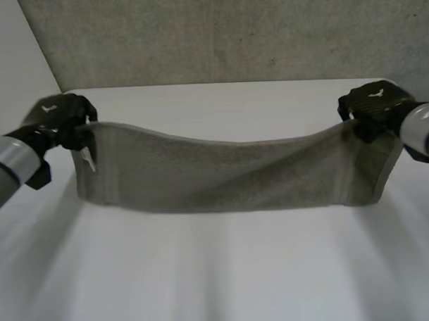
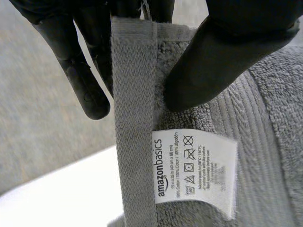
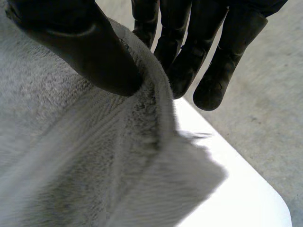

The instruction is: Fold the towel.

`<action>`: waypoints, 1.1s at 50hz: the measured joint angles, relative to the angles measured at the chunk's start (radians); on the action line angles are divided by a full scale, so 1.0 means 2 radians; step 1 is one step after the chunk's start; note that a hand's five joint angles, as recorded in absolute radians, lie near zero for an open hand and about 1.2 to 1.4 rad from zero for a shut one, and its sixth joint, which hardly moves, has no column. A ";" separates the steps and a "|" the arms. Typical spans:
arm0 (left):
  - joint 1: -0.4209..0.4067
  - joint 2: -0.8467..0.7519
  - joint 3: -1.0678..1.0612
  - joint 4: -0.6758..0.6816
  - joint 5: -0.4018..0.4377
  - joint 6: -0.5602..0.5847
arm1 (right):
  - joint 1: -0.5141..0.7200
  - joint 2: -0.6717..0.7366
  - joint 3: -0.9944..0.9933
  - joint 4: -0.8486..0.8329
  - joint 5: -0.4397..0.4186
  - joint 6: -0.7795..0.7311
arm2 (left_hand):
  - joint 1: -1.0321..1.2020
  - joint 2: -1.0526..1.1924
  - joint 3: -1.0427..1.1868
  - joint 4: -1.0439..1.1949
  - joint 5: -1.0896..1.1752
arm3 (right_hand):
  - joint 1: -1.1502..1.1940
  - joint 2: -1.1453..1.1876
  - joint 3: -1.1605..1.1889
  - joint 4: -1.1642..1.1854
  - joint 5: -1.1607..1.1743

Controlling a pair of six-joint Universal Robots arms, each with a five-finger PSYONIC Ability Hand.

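A grey towel [image 1: 222,171] hangs stretched between my two hands above the white table [image 1: 225,273], sagging in the middle, its lower edge near the tabletop. My left hand [image 1: 61,116] is shut on the towel's left top corner; in the left wrist view the thumb [image 2: 222,52] presses the towel's hem [image 2: 135,118] against the fingers [image 2: 80,71], with a white care label [image 2: 194,168] hanging below. My right hand [image 1: 375,105] is shut on the right top corner; the thumb [image 3: 80,42] pinches the towel's edge [image 3: 151,109] against the fingers [image 3: 189,52].
The table's far edge [image 1: 219,85] borders a grey concrete floor [image 1: 231,33]. In the right wrist view the table's rounded corner [image 3: 270,203] lies beyond the towel. Bare white tabletop spreads in front of the towel.
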 measured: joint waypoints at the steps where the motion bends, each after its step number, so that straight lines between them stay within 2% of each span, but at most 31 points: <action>1: -0.005 -0.020 0.015 -0.003 -0.007 0.010 | 0.005 0.018 -0.013 -0.001 0.006 -0.011 | 0.000 0.000 0.000 0.000 0.000 | 0.000 0.000 0.000 0.000 0.000; 8: -0.024 -0.121 0.119 -0.015 -0.060 0.068 | 0.023 0.097 -0.078 -0.029 0.024 -0.037 | 0.000 0.001 0.000 0.000 0.000 | 0.000 0.000 0.000 0.000 0.000; 14: -0.035 -0.186 0.208 -0.031 -0.100 0.083 | 0.030 0.141 -0.110 -0.062 0.035 -0.037 | 0.000 0.003 0.002 0.000 0.000 | 0.000 0.008 0.000 0.000 0.000; 24: -0.047 -0.239 0.272 -0.059 -0.115 0.083 | 0.043 0.191 -0.146 -0.075 0.059 -0.036 | 0.000 0.003 0.002 0.000 0.000 | -0.007 0.004 -0.006 -0.007 -0.008; 25: -0.048 -0.241 0.273 -0.060 -0.115 0.083 | 0.044 0.194 -0.149 -0.075 0.060 -0.036 | -0.019 -0.027 -0.028 -0.032 -0.022 | -0.018 -0.010 -0.019 -0.023 -0.025; 27: -0.050 -0.243 0.273 -0.061 -0.115 0.083 | 0.045 0.197 -0.152 -0.075 0.060 -0.036 | -0.082 -0.103 -0.103 -0.110 -0.096 | -0.141 -0.134 -0.139 -0.146 -0.151; 29: -0.051 -0.243 0.272 -0.062 -0.116 0.082 | 0.046 0.200 -0.154 -0.076 0.060 -0.036 | -0.264 -0.291 -0.283 -0.295 -0.273 | -0.346 -0.343 -0.341 -0.337 -0.354; 30: -0.052 -0.243 0.271 -0.062 -0.116 0.082 | 0.046 0.201 -0.154 -0.076 0.059 -0.036 | -0.326 -0.353 -0.333 -0.345 -0.336 | -0.395 -0.392 -0.389 -0.385 -0.407; 31: -0.052 -0.242 0.270 -0.062 -0.117 0.082 | 0.047 0.201 -0.154 -0.079 0.060 -0.036 | -0.415 -0.444 -0.432 -0.444 -0.430 | -0.472 -0.472 -0.460 -0.465 -0.490; 32: -0.052 -0.240 0.268 -0.063 -0.119 0.082 | 0.047 0.200 -0.154 -0.082 0.061 -0.036 | -0.480 -0.503 -0.494 -0.504 -0.501 | -0.515 -0.516 -0.515 -0.519 -0.542; 34: -0.053 -0.237 0.265 -0.064 -0.123 0.081 | 0.048 0.197 -0.151 -0.090 0.064 -0.035 | -0.518 -0.545 -0.544 -0.547 -0.544 | -0.541 -0.537 -0.539 -0.540 -0.554; 40: -0.052 -0.210 0.242 -0.066 -0.139 0.078 | 0.054 0.161 -0.126 -0.132 0.077 -0.013 | -0.522 -0.547 -0.550 -0.551 -0.544 | -0.549 -0.537 -0.541 -0.540 -0.554; 44: -0.052 -0.180 0.210 -0.067 -0.150 0.077 | 0.055 0.119 -0.088 -0.168 0.081 0.028 | -0.522 -0.547 -0.550 -0.551 -0.544 | -0.549 -0.537 -0.541 -0.540 -0.554; 49: -0.052 -0.132 0.147 -0.066 -0.154 0.074 | 0.052 0.045 -0.007 -0.206 0.083 0.089 | -0.522 -0.548 -0.550 -0.551 -0.544 | -0.551 -0.537 -0.541 -0.542 -0.554; 55: -0.055 -0.075 0.066 -0.056 -0.152 0.072 | 0.050 -0.016 0.084 -0.202 0.080 0.114 | -0.522 -0.548 -0.550 -0.551 -0.544 | -0.551 -0.537 -0.541 -0.542 -0.554</action>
